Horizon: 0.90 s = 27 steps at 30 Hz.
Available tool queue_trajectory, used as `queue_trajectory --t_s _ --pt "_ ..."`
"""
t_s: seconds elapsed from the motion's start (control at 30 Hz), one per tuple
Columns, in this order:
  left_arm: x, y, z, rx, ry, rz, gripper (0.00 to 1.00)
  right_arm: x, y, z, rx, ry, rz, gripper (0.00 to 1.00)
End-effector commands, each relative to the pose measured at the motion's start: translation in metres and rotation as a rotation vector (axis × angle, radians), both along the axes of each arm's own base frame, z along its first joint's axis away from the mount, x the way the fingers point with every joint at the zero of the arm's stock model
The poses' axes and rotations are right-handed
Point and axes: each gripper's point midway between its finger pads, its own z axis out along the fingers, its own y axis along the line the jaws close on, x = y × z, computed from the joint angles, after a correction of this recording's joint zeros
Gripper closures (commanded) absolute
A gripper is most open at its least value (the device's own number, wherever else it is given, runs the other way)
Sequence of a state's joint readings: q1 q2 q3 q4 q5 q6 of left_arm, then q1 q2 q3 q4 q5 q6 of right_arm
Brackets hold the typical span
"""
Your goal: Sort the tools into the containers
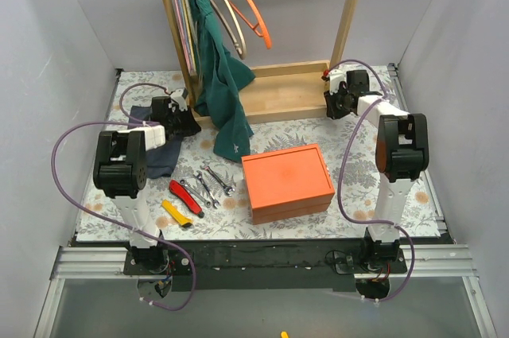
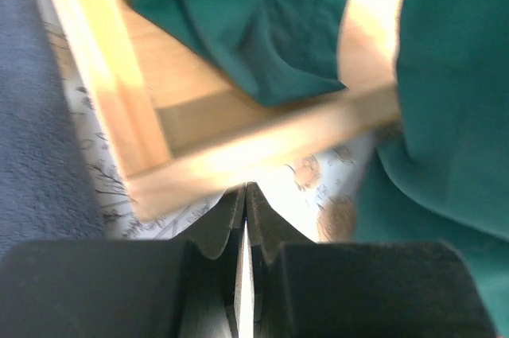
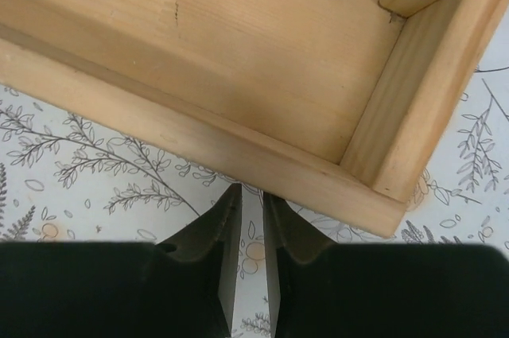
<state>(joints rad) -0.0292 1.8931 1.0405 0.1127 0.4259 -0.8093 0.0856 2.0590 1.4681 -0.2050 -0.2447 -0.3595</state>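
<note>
Both arms are reaching to the back of the tabletop (image 1: 238, 223), well away from the tools. The left gripper (image 2: 245, 199) is clenched. Its two dark fingers press together with only a sliver of light between them and nothing caught there. It hovers just off the near left corner of the wooden tray base (image 1: 278, 101), with the hanging green garment (image 1: 224, 91) draped beside it and a dark blue cloth (image 1: 157, 157) lying under the arm.

Over on the other side, the right gripper (image 3: 252, 223) is drawn in to a thin slit and holds nothing. It points at the tray's near right corner from just above the flowered tabletop cover.

The tools lie at the front left of the tabletop. The red-and-black pliers (image 1: 185, 197) sit at an angle, and the yellow-handled tool (image 1: 176, 213) is just beside them, nearer the front edge. To the right of the pliers, the silver wrenches (image 1: 216, 180) lie in a loose cluster, some touching or crossing. Right of them, close but apart, sits the orange box (image 1: 287, 183), seen lid-up from above. Its drawers cannot be made out from this angle. No tool is in or on it. Coloured hangers (image 1: 238, 4) hang on the rack above the tray.
</note>
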Motion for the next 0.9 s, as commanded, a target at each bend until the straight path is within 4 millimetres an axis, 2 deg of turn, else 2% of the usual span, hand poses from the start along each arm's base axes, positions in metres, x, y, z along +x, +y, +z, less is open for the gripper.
queue_trajectory --t_s 0.0,0.03,0.07,0.1,0.13,0.17,0.2,0.23,0.27,0.3,0.33,0.37,0.4,0.47,0.53,0.57,0.6,0.63,0.67,0.73,0.77,0.8,0.83,0.87 --pt "0.033 0.013 0.008 0.021 -0.061 0.097 1.00 0.028 0.006 -0.002 -0.005 -0.047 -0.028 0.75" --pt "0.041 0.014 0.008 0.023 -0.070 0.113 1.00 0.031 0.005 -0.005 -0.016 -0.048 -0.035 0.75" --pt "0.045 0.015 -0.004 0.021 -0.047 0.121 1.00 0.037 0.007 -0.002 -0.020 -0.061 -0.034 0.76" --pt "0.061 0.013 0.006 0.019 -0.080 0.120 1.00 0.039 0.008 -0.011 -0.025 -0.050 -0.036 0.76" --pt "0.068 0.016 0.004 0.030 -0.089 0.136 1.00 0.043 0.008 -0.012 -0.029 -0.053 -0.038 0.77" --pt "0.077 0.016 0.005 0.034 -0.102 0.140 1.00 0.056 0.010 -0.002 -0.028 -0.085 -0.038 0.78" --pt "0.083 0.016 -0.004 0.042 -0.093 0.141 1.00 0.059 0.009 -0.013 -0.034 -0.066 -0.043 0.78" --pt "0.100 0.019 0.008 0.055 -0.132 0.158 1.00 0.067 0.010 -0.011 -0.035 -0.074 -0.050 0.78" --pt "0.106 0.019 0.002 0.067 -0.130 0.162 1.00 0.073 0.011 -0.011 -0.034 -0.076 -0.054 0.78" --pt "0.111 0.020 0.003 0.075 -0.139 0.169 1.00 0.088 0.013 -0.005 -0.027 -0.098 -0.063 0.78" --pt "0.121 0.020 0.013 0.078 -0.169 0.178 1.00 0.092 0.014 -0.005 -0.025 -0.095 -0.068 0.78" --pt "0.124 0.020 0.013 0.083 -0.172 0.184 1.00 0.095 0.016 -0.010 -0.025 -0.091 -0.070 0.78" --pt "0.126 0.020 0.016 0.085 -0.180 0.188 1.00 0.101 0.017 -0.001 -0.019 -0.112 -0.074 0.78" --pt "0.122 0.020 0.024 0.079 -0.182 0.194 1.00 0.099 0.024 0.009 -0.013 -0.126 -0.061 0.78" --pt "0.111 0.018 0.030 0.058 -0.156 0.199 1.00 0.084 0.027 0.010 0.004 -0.096 -0.044 0.78" --pt "0.096 0.016 0.038 0.035 -0.144 0.196 1.00 0.079 0.029 0.030 0.023 -0.116 -0.043 0.77" --pt "0.088 0.015 0.046 0.016 -0.141 0.198 1.00 0.073 0.031 0.038 0.037 -0.117 -0.039 0.76" --pt "0.077 0.014 0.048 -0.016 -0.108 0.216 1.00 0.056 0.031 0.030 0.043 -0.079 -0.036 0.73" --pt "0.065 0.015 0.067 -0.036 -0.119 0.230 1.00 0.051 0.031 0.059 0.054 -0.124 -0.032 0.66" --pt "0.046 0.016 0.080 -0.075 -0.078 0.283 1.00 0.033 0.031 0.069 0.077 -0.117 -0.023 0.60" --pt "0.034 0.018 0.101 -0.087 -0.100 0.299 1.00 0.025 0.029 0.096 0.094 -0.153 -0.022 0.57" --pt "0.029 0.019 0.114 -0.100 -0.115 0.310 1.00 0.018 0.029 0.105 0.102 -0.159 -0.019 0.55" --pt "0.010 0.018 0.109 -0.097 -0.047 0.315 1.00 0.012 0.027 0.116 0.113 -0.172 -0.016 0.54" --pt "-0.001 0.017 0.129 -0.111 -0.071 0.303 1.00 -0.004 0.026 0.126 0.114 -0.184 -0.010 0.51"
